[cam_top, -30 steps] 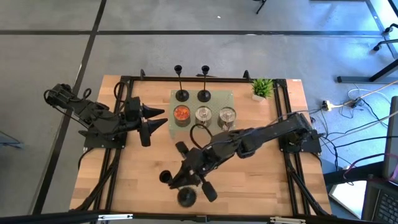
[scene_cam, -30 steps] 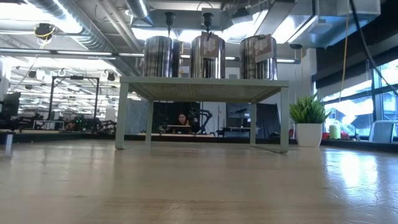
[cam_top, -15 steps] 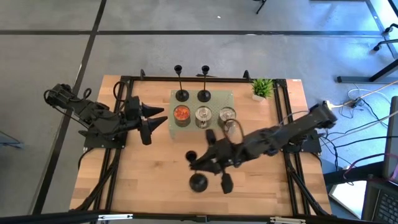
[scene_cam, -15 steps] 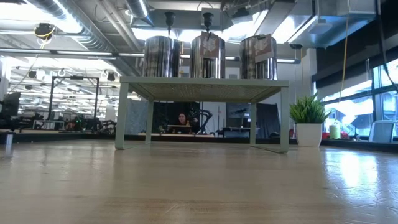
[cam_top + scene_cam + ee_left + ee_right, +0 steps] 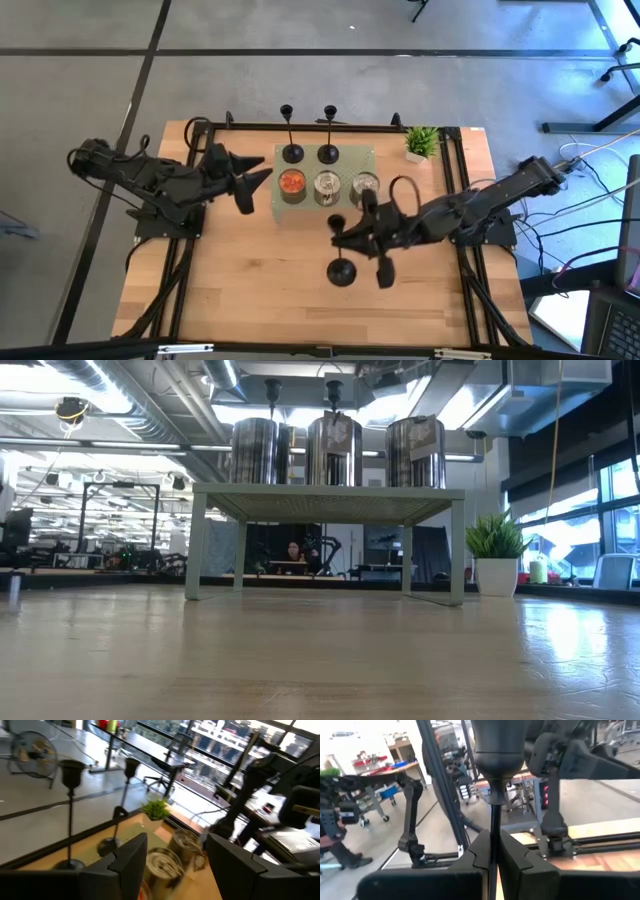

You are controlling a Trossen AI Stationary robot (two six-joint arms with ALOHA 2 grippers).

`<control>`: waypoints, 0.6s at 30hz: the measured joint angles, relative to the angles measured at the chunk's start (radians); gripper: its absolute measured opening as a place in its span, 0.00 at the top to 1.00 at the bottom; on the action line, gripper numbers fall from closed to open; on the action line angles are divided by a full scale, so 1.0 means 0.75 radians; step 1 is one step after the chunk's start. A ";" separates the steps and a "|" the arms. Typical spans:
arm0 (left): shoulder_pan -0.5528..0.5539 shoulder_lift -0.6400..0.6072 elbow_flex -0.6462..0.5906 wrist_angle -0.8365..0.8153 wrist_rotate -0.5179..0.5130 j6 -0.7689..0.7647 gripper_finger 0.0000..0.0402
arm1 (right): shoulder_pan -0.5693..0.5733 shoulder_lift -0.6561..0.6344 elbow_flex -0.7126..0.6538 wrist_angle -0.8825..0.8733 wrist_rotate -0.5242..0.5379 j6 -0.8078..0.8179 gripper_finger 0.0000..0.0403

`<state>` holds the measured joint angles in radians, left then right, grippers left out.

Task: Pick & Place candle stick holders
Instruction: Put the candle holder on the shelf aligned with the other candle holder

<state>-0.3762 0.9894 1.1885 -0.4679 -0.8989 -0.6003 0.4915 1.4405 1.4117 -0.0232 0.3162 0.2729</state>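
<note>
Two black candle stick holders (image 5: 292, 150) (image 5: 328, 150) stand by their round bases on the green rack (image 5: 368, 158) at the far side, behind three tin cans (image 5: 327, 185). In the low view their tops (image 5: 272, 387) (image 5: 333, 390) show above the cans. My right gripper (image 5: 350, 246) is shut on the third holder (image 5: 341, 268) over the table's middle, in front of the rack. My left gripper (image 5: 262, 178) is open and empty just left of the rack, and its wrist view (image 5: 175, 860) looks at the two standing holders (image 5: 71, 775) (image 5: 131, 767). My right gripper pinches the holder's thin stem (image 5: 491, 832) between its two fingers, a little below the cup top (image 5: 497, 742). The fingers come about level from the table's right and lie across the stem. The holder stands roughly upright in the hold, with its round base (image 5: 341, 270) clear of the table.
A small potted plant (image 5: 421, 142) stands at the far right corner. The rack stands on legs with open room under it (image 5: 325, 550). Bare wood (image 5: 250, 280) lies on the table's near half. A person (image 5: 335, 842) shows in the room beyond.
My right gripper has carried the holder from near the table's front edge toward the right and far side, up to the rack's front, staying shut on it. The holder has turned about as it went. My left gripper has shifted slightly toward the far edge and rack.
</note>
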 joint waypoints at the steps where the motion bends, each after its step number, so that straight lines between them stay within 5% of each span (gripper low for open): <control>1: 0.018 0.000 0.000 0.000 0.000 0.000 0.50 | -0.006 -0.031 -0.026 0.008 0.001 0.001 0.96; 10: 0.211 0.000 0.000 0.007 0.011 0.015 0.50 | -0.122 -0.299 -0.235 -0.084 -0.019 0.004 0.96; 18: 0.423 -0.001 0.000 0.094 0.042 0.061 0.50 | -0.401 -0.502 -0.278 -0.309 -0.293 -0.039 0.96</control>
<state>-0.0590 0.9890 1.1885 -0.3976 -0.8678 -0.5547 0.1911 1.0640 1.2029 -0.2551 0.0963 0.2434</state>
